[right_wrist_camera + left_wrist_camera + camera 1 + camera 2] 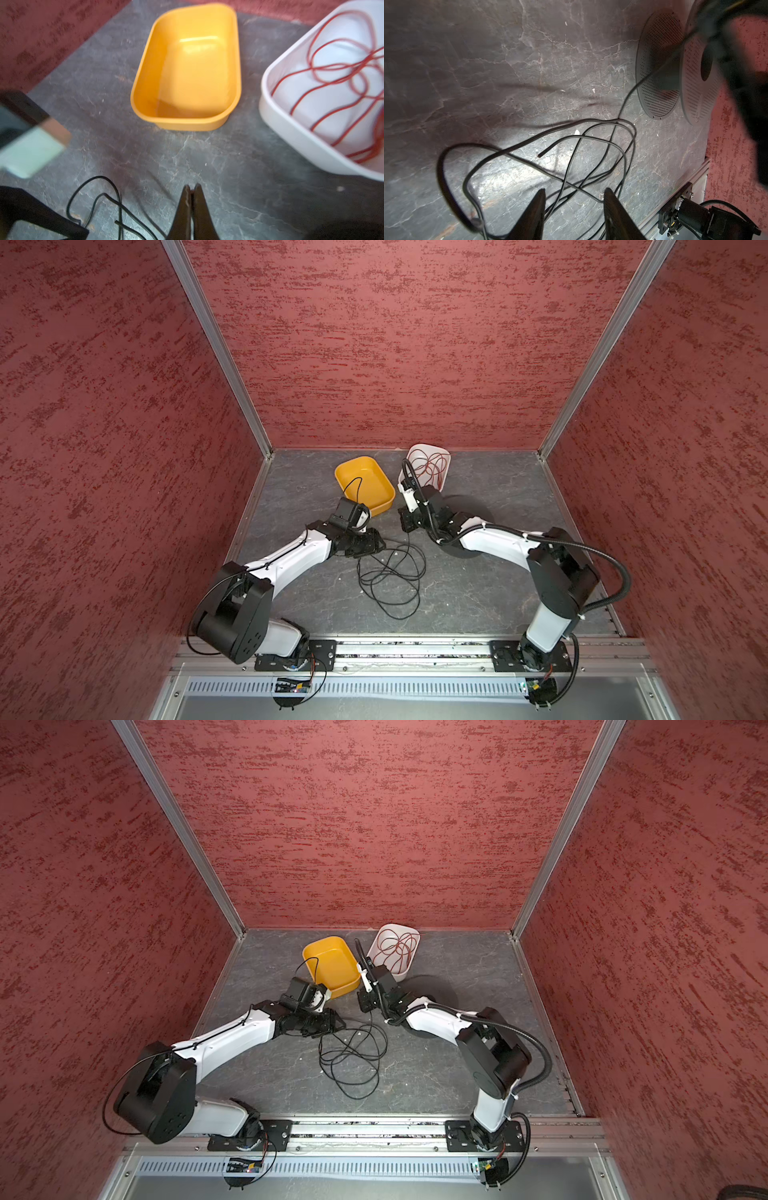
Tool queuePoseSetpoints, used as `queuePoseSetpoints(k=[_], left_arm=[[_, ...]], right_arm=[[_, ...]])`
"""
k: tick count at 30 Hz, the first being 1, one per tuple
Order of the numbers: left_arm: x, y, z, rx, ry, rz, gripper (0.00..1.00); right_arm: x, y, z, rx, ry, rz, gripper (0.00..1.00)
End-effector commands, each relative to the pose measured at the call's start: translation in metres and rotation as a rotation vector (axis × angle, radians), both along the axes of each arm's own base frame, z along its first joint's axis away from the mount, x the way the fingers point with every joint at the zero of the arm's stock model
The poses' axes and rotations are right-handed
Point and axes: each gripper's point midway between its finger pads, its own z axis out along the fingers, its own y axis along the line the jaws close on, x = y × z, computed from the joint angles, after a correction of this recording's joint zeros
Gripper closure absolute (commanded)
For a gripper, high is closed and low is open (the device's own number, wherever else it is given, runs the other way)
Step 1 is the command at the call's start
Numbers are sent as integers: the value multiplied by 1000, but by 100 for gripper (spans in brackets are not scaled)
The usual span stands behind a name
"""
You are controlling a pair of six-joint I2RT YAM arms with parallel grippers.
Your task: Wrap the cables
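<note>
In both top views the wire (390, 576) (353, 1052) lies in a loose, messy pile on the table (478, 593). It is between the two arms, in front of the yellow tray (384, 506). A white tray (428, 448) next to that holds a red wire (432, 466). The left gripper (372, 543) sits low at one side of the pile. The right gripper (405, 524) is at the other side, and one strand goes up to it.

In the left wrist view the left gripper (575, 190) has its jaws apart. Strands of the wire (591, 121) cross the gap, but nothing is squeezed. One strand lifts off the table toward the blurry right arm, past a round grille (654, 99).

In the right wrist view the right gripper (192, 187) is closed tight. I cannot see the thin wire between the tips, but the lifted strand makes me think it is pinched there. More wire (99, 176) lies beside it. The yellow tray (187, 124) is empty.

I think the job is just starting: one strand is grabbed and no neat loops are made yet. Next the left gripper needs to close on one strand only, or the pile may knot.
</note>
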Motion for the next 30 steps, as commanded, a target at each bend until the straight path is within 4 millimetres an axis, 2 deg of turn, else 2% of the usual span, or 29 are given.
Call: queuePoseSetpoints(k=[1,10,14,17,20,25,30], left_arm=[[11,-9,3,-13,-31,2,53],[26,-18,-12,-7,-35,23,53],[40,-25,-10,-21,-71,33,54],[51,-29,-13,-29,-85,58,61],[58,-36,-13,-45,-107,69,62],[65,-39,-26,-12,-86,77,62],[68,-40,-37,4,-72,84,69]], right_arm=[[5,-17,11,-1,-45,-72,100],[0,-16,0,9,-13,-55,100],[-1,-14,-4,14,1,-48,100],[-1,-12,-5,21,6,-44,100],[-2,-11,-5,22,12,-40,100],[-2,-14,-4,22,8,-46,100],[-3,-13,-6,28,13,-46,100]])
